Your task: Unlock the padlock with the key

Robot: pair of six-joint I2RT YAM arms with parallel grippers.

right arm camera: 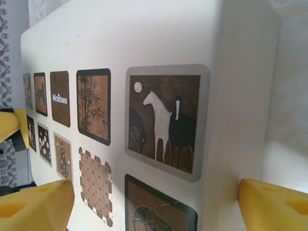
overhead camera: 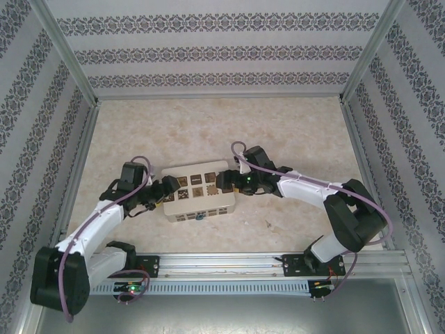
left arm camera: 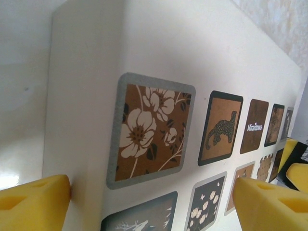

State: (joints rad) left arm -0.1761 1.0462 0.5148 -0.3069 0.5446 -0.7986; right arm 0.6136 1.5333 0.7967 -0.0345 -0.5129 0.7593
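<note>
The padlock (overhead camera: 199,217), a tiny blue speck, sat against the near wall of the white box (overhead camera: 208,169), around mid-table. It was too small to tell whether its shackle was shut. The left gripper (overhead camera: 161,197) was at the box's left end and the right gripper (overhead camera: 224,182) at its right end. Each had its yellow fingers (left arm camera: 33,204) spread wide about the box, though I could not tell whether they pressed on it. Neither was at the lock or held a key, so the unlocking seemed wholly ahead.
</note>
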